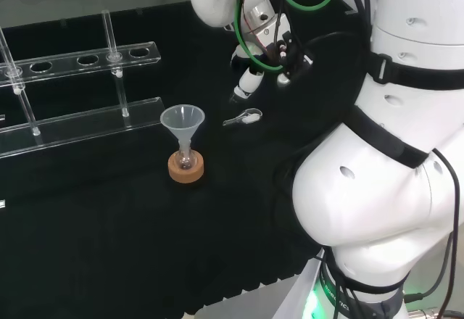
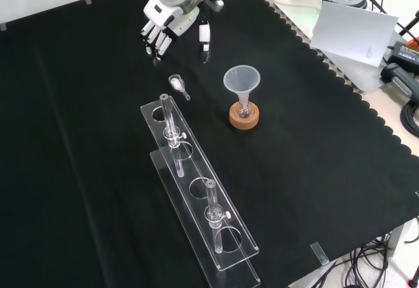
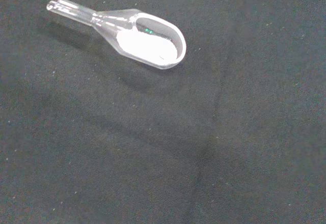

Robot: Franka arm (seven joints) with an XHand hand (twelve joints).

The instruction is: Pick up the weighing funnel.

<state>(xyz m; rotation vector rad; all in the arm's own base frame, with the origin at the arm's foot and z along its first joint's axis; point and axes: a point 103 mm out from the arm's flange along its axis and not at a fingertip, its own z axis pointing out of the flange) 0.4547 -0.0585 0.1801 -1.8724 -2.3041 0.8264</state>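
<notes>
Small clear scoop-shaped weighing funnel [image 2: 177, 84] holding white powder, open black cloth [image 2: 78, 137] around it, clear plastic rack's [image 2: 194, 169] end just beside it, black-and-white hand [image 2: 163, 26] near it, fingers relaxed, empty

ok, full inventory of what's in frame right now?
weighing funnel: one, clear, white powder inside, lying on cloth
funnel: one, clear, stem in flask
flask: one, clear, on cork ring
cork ring: one, tan, right of weighing funnel, front view
rack: one, clear, front view centre
test tubes: two, clear, upright in rack
cloth: one, black, over bench
hand: one, black and white, open above weighing funnel, not touching
arm: one, white, head view right
</notes>
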